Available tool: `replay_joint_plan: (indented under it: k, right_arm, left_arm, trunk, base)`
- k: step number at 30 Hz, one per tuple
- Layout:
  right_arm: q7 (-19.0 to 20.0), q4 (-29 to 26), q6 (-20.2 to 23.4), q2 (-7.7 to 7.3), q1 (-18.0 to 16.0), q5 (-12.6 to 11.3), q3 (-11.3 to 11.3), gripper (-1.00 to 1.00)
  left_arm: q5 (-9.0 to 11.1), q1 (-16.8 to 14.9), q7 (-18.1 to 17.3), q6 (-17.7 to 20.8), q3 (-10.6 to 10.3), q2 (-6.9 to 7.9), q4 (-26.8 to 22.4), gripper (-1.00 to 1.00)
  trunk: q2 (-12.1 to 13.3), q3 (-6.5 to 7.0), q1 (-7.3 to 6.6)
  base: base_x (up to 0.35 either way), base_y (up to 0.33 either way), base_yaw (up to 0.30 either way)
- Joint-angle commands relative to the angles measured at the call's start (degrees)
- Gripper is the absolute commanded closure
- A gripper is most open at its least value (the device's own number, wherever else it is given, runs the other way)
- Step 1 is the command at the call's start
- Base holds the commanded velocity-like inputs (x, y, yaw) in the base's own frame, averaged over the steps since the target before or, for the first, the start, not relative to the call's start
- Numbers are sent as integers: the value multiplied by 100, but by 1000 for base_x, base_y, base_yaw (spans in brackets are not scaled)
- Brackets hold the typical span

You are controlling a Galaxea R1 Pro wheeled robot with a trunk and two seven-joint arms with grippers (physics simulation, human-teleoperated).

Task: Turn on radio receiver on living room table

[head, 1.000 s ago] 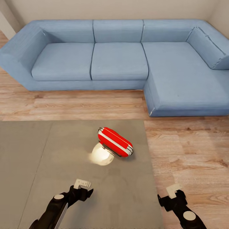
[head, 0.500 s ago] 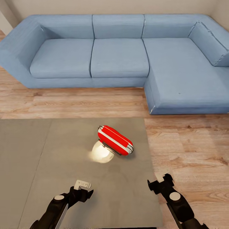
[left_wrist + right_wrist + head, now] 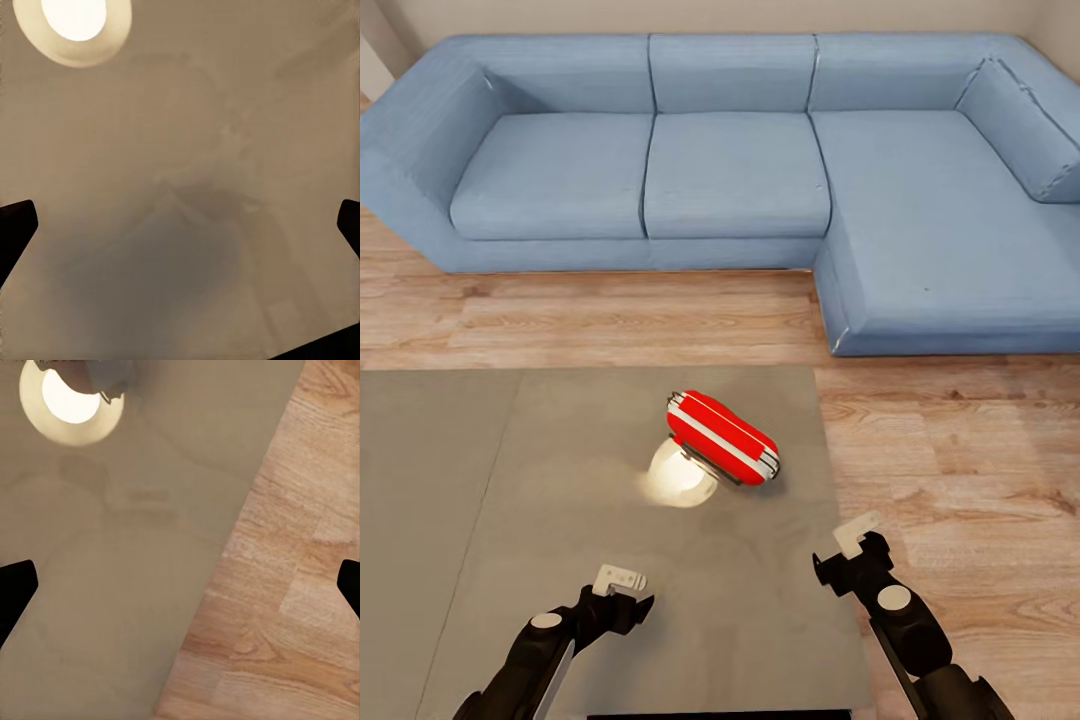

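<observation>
Clearly our right claw [image 3: 845,562], fingers spread, hangs over the desk [image 3: 480,480] edge; overshooting could knock the radio [image 3: 721,438] off. Left claw [image 3: 622,592] spread too.

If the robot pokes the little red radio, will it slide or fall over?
The radio probably slides: the table looks glossy, mirroring a lamp. It looks hard, so it likely won't squash. Its rounded ends and narrow body might let it rock or tip.
</observation>
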Motion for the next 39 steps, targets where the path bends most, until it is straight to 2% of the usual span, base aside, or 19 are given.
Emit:
replay_joint_plan:
  k: [1,17,19,24,34,39]
  right_arm:
    - [-4,0,-3,0,0,0,0,-100]
    - [-4,0,26,27,-1,0,7,-100]
    - [-13,-65,92,79,64,62,53,-100]
    - [-13,-104,214,81,52,106,55,-100]
    - [-13,-1,537,185,43,159,127,-100]
    - [-32,-9,698,197,43,173,238,-100]
  left_arm:
    - [0,0,0,-1,0,0,-5,-100]
    - [-3,0,0,-1,0,1,-34,-100]
    - [63,0,-9,-62,9,1,-73,-100]
    - [73,0,-11,-68,9,-3,-75,-100]
    - [399,0,-34,-257,-3,-68,-68,-100]
    - [432,0,-35,-261,-2,-69,-53,-100]
  trunk:
    - [0,0,0]
    - [0,-1,0]
    - [0,-1,0]
    - [0,-1,0]
    - [0,-1,0]
    - [0,-1,0]
  base:
    - [0,0,0]
    - [0,0,0]
    - [0,0,0]
    - [0,0,0]
    - [0,0,0]
    - [0,0,0]
